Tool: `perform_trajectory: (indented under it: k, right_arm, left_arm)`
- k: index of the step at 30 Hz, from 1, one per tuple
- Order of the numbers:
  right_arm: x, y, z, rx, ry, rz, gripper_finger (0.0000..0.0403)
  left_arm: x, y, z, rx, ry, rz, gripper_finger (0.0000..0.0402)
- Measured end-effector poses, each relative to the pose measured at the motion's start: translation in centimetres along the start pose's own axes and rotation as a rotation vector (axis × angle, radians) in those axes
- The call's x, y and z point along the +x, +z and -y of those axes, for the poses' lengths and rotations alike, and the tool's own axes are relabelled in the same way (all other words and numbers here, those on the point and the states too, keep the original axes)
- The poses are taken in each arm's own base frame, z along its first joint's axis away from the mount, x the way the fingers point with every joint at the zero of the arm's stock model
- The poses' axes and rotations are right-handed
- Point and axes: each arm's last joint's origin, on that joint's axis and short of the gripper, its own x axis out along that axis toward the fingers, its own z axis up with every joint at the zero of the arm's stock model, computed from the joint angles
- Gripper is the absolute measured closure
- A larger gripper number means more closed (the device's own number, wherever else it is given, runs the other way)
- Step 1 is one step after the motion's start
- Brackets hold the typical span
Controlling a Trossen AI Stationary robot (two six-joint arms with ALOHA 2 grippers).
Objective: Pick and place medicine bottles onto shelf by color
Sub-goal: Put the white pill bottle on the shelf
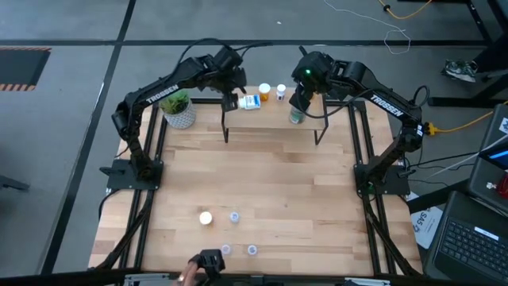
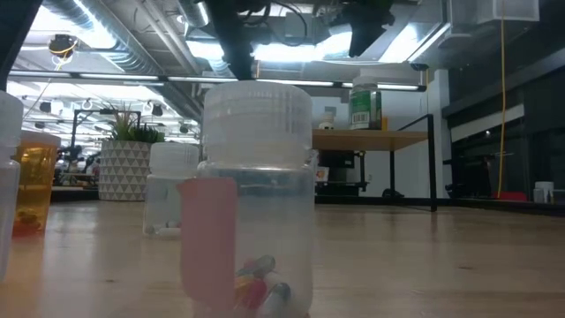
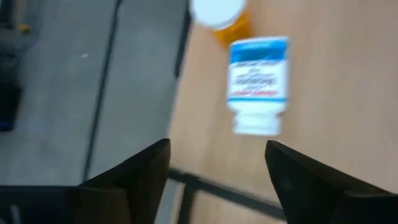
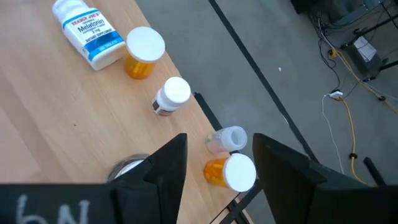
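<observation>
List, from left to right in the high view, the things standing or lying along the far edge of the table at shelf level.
Potted plant → white bottle with blue label lying on the shelf → orange bottle with white cap → small white-capped bottle → greenish bottle.

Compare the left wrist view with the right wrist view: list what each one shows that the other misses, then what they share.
Only the left wrist view: the left gripper, open and empty above the shelf edge.

Only the right wrist view: the right gripper, a small white bottle, a tiny clear bottle, a second orange bottle and a white cap beside its finger.

Both: the white blue-labelled bottle lying on its side on the shelf, and the orange white-capped bottle next to it.
</observation>
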Motion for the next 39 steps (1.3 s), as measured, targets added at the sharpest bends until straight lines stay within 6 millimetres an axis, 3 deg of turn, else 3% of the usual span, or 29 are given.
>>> perform_trajectory:
  k: [5, 14, 24, 31, 39]
  right_arm:
    - [0.0, 0.0, -0.1, -0.006, 0.043, 0.003, 0.0218]
    - [0.0, -0.1, -0.2, -0.012, 0.053, -0.009, 0.0218]
    - [0.0, -0.4, -0.2, -0.022, 0.056, -0.033, 0.0218]
    - [0.0, -0.4, -0.2, -0.021, 0.056, -0.032, 0.0218]
    - [0.0, -0.4, -0.2, -0.02, 0.056, -0.032, 0.0218]
  left_arm:
    - [0.3, -0.1, 0.3, -0.061, -0.115, 0.033, 0.0109]
    - [3.6, -1.1, 0.0, -0.065, -0.23, -0.032, 0.0103]
    - [4.5, -1.1, -0.3, -0.052, -0.273, 0.011, 0.0104]
    - [6.8, -2.5, 0.3, -0.038, -0.303, 0.01, 0.0104]
    - [7.0, -2.5, -0.1, -0.017, -0.251, 0.02, 0.0104]
